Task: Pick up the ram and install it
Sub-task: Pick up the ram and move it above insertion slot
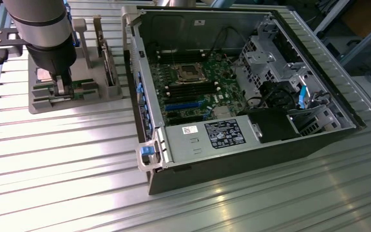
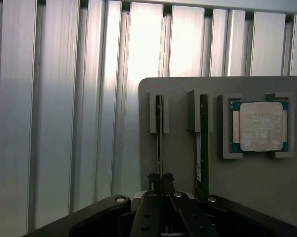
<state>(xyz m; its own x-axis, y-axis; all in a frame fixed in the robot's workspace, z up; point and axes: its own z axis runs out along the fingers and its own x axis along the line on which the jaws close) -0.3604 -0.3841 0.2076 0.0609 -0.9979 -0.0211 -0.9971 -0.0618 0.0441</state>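
Note:
Two green ram sticks stand on edge in slots of a grey holder tray (image 2: 267, 182). My gripper (image 2: 161, 178) is low over the tray, and its two fingertips pinch the thin edge of one ram (image 2: 159, 129), which still sits in its slot. The other ram (image 2: 202, 143) stands in the neighbouring slot beside the fingers. In the exterior view the gripper (image 1: 62, 91) reaches down into the tray (image 1: 40, 104) at the exterior view's left, with some green board showing beside it. The open computer case (image 1: 148, 63) shows the motherboard and its black memory slots (image 1: 187, 90).
A square silver processor chip (image 2: 259, 126) lies in its own pocket of the tray, beyond the second stick. Upright parts (image 1: 108, 58) stand at the tray's far side. The case has a power supply (image 1: 218, 133) and drive cage (image 1: 269, 53). The ribbed metal table (image 1: 63, 164) surrounds everything.

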